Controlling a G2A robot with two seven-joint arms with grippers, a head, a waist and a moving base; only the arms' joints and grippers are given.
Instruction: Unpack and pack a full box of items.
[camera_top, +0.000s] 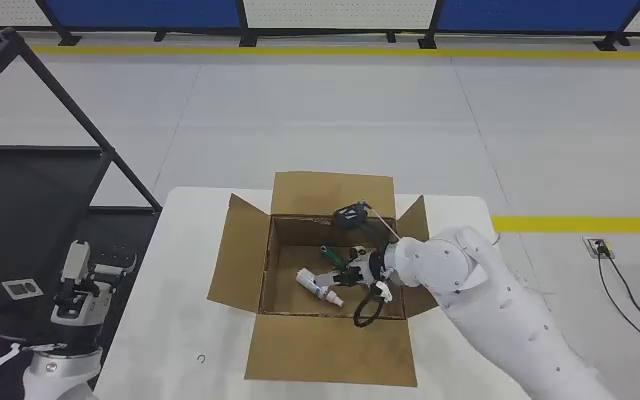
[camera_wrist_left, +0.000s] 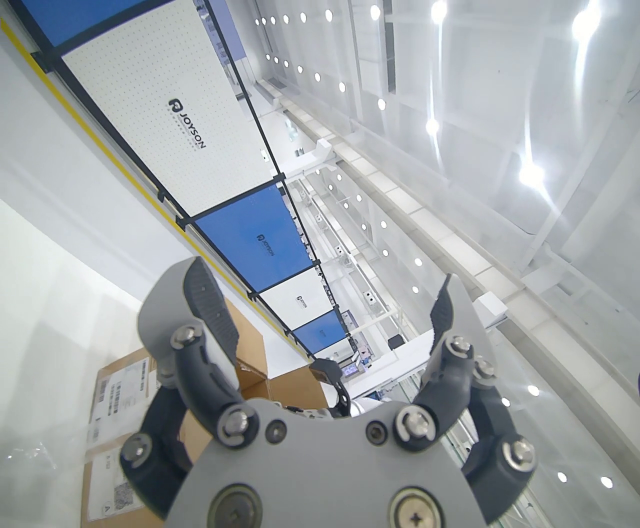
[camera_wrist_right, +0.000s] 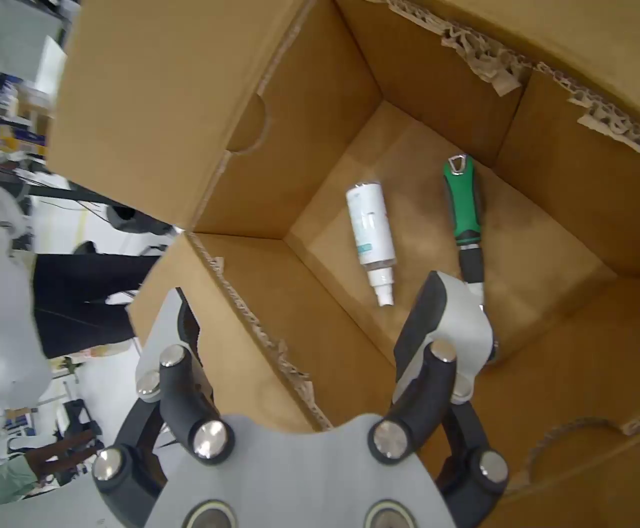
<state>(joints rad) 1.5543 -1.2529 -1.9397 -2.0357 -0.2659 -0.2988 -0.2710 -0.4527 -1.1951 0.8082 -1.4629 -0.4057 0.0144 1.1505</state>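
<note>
An open cardboard box (camera_top: 335, 348) stands in the middle of the white table. Inside lie a white spray bottle (camera_top: 318, 287) (camera_wrist_right: 372, 232) and a green-handled tool (camera_top: 335, 258) (camera_wrist_right: 465, 210). My right gripper (camera_top: 372, 275) (camera_wrist_right: 305, 320) hangs open inside the box, above the tool's metal end and holding nothing. My left gripper (camera_wrist_left: 320, 295) (camera_top: 75, 268) is open and empty, off the table's left side, pointing up toward the ceiling.
A small dark ring (camera_top: 201, 358) lies on the table (camera_top: 180, 300) left of the box's front flap. A black metal frame (camera_top: 90, 140) stands at the left. The cardboard box has labels on its outside.
</note>
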